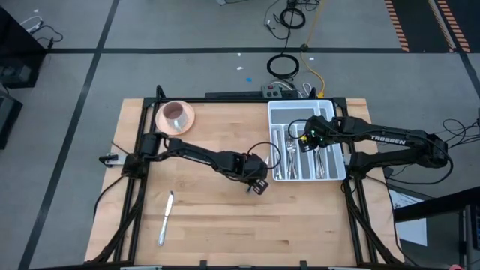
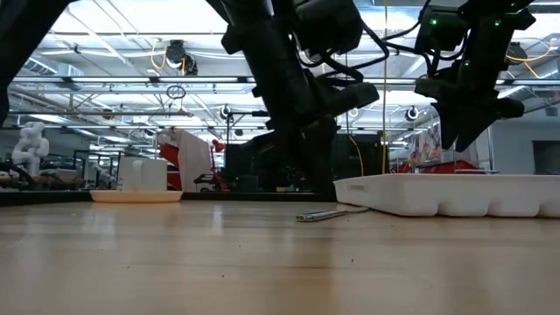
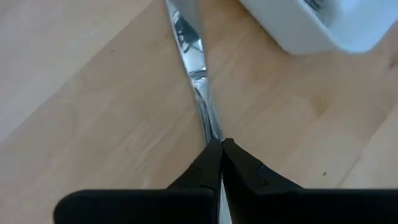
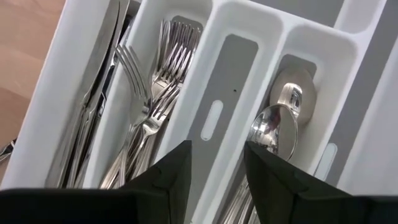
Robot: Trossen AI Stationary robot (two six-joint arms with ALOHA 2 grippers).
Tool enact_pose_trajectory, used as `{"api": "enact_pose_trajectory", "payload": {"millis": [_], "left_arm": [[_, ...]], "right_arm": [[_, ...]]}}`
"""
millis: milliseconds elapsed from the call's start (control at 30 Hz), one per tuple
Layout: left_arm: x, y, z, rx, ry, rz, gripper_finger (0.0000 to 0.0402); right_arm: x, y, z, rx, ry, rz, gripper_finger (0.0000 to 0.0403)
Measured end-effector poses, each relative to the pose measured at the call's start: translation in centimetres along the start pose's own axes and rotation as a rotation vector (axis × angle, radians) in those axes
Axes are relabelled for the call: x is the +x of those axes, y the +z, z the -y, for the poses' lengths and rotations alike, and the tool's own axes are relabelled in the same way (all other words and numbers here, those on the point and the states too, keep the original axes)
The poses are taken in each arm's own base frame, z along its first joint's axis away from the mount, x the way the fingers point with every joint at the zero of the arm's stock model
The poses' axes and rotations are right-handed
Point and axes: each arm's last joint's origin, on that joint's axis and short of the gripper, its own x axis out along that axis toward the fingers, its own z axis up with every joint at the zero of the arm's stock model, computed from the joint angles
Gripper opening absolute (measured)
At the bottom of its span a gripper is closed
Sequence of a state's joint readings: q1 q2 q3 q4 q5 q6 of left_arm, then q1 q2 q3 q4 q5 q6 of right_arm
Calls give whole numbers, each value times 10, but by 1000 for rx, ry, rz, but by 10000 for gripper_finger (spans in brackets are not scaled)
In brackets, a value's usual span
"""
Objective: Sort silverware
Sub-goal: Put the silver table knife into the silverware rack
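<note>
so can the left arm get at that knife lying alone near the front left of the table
Probably yes: the knife lies on bare wood with nothing around it, but the left end effector is shut above another utensil now.

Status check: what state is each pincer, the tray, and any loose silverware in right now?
Left pincer: shut, empty, above knife.
Knife: flat on the table beside the tray.
Right pincer: open, empty, over the tray.
Tray: holds sorted knives, forks, spoons; several slots empty.
Second knife: loose on table, unsorted.
Cup on saucer: upright.
</note>
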State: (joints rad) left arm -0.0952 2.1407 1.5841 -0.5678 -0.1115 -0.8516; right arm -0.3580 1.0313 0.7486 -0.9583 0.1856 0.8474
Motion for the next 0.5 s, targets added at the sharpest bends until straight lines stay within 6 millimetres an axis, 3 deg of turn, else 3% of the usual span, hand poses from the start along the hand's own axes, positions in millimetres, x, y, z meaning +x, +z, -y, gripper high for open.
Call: {"api": "enact_pose_trajectory", "payload": {"millis": [500], "left_arm": [[5,6,-1,60,-26,19,131]], "right_arm": [[0,0,0,-2,7,0,137]]}}
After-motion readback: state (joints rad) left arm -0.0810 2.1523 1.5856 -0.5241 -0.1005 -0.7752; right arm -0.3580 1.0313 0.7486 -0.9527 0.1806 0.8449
